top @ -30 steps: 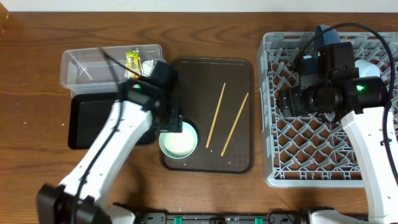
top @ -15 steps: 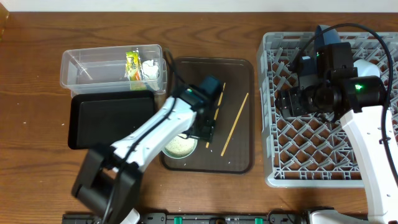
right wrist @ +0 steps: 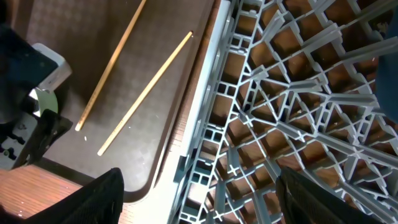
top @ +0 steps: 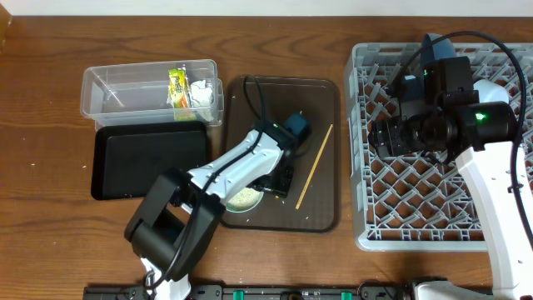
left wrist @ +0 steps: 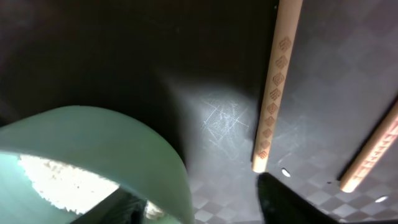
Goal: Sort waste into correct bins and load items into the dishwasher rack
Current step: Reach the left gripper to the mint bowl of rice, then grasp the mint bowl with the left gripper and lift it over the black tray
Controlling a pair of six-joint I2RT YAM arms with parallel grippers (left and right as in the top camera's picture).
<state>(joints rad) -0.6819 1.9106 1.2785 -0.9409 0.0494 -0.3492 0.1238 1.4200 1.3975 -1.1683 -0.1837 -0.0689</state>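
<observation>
1. Tabletop [top: 50, 50]: brown wood. It carries every item listed below.

2. Dishwasher rack [top: 416, 208]: light-grey lattice crate filling the right of the overhead frame. A dark blue bowl [top: 435, 47] stands at its upper edge and is largely hidden by the right arm.

3. Brown serving tray [top: 316, 104]: centre of the frame, just left of the rack.

4. Clear tub [top: 100, 83]: upper left. The black tray [top: 141, 158] lies directly below it, with their edges adjoining.

5. Right tool [right wrist: 208, 205]: fingers spread wide and holding nothing. It hangs over the rack's left rim and the adjoining tray edge.

6. Left tool [left wrist: 199, 208]: fingers spread, low over the lower part of the serving tray. One finger [left wrist: 121, 208] shows over the inside of the pale green bowl [left wrist: 93, 137], and the other is outside, over the tray. The bowl wall stands between them. Contact with the wall cannot be confirmed.

7. Pale green bowl: upright at the lower left of the serving tray, partly covered by the left arm in the overhead view.

8. Chopsticks: both lie flat on the serving tray, slanted and roughly parallel. One [right wrist: 112, 65] lies nearer the bowl; the other [right wrist: 146, 93] lies nearer the rack. Neither is touched by a tool.

9. Yellow-green wrapper [top: 177, 86]: inside the clear tub, right half.

10. White tissue [top: 200, 90]: inside the tub, just right of the wrapper.

11. Rice grains [left wrist: 62, 180]: in the bottom of the pale green bowl.
</observation>
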